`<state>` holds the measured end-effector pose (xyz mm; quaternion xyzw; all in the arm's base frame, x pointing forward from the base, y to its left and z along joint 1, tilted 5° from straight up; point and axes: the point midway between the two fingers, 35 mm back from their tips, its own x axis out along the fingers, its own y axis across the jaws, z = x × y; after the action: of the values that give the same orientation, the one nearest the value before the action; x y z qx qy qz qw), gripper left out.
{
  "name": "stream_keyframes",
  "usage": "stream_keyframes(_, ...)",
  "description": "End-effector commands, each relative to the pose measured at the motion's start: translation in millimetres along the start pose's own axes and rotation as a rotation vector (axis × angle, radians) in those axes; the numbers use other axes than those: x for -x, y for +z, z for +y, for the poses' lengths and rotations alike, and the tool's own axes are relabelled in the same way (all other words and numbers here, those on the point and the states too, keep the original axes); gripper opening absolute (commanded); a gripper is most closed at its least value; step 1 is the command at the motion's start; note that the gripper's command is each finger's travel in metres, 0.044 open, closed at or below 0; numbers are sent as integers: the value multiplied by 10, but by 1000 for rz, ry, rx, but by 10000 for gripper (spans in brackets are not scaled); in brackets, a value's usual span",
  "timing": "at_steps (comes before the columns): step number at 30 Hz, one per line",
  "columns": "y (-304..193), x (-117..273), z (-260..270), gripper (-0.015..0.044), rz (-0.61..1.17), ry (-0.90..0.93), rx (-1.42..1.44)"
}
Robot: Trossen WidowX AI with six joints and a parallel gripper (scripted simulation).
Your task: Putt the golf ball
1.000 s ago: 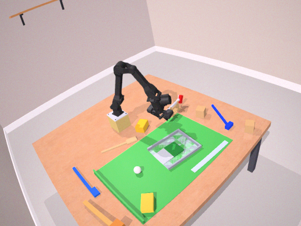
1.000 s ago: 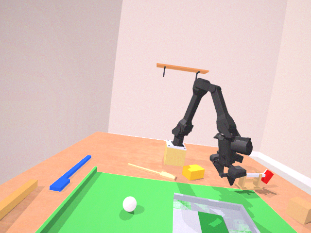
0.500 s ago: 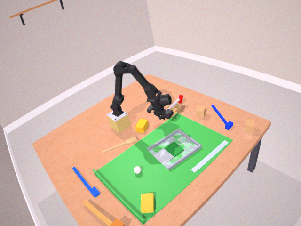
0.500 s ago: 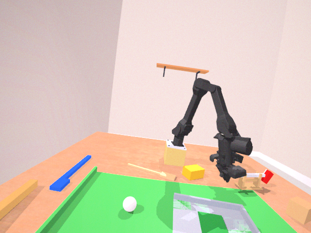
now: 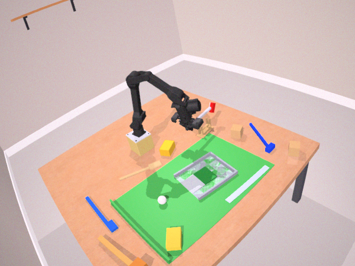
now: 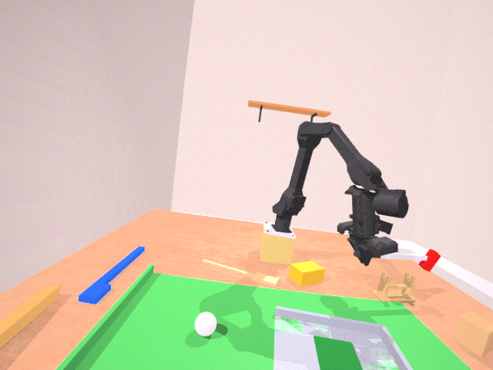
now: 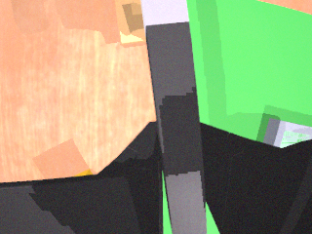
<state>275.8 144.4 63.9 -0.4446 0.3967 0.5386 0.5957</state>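
Claw (image 6: 368, 254) clamped on red putter (image 6: 414, 257) grip (lifted above wooden stand (image 6: 394, 287)).

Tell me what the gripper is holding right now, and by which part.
The gripper is shut on the red putter, gripping the dark handle end of its shaft; the red head sticks out beyond the fingers.

My arm (image 6: 342, 153) is matte black all over — blocky, faceted links with a fat round barrel (image 6: 392, 203) at the wrist. Its foot sits on a pale grey square plate (image 5: 138, 135) with small dark screws at the corners, on top of a tan block (image 5: 141, 144). The fingers are plain black wedges — no cables or markings I can make out.
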Motion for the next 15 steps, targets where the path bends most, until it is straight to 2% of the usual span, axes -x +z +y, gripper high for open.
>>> stream_keyframes(1,67,249,24,0,-13,-5,6)
stream_keyframes(4,33,174,2,0,-2,-8,-1)
stream_keyframes(15,-481,309,-257,0,42,-50,-238)
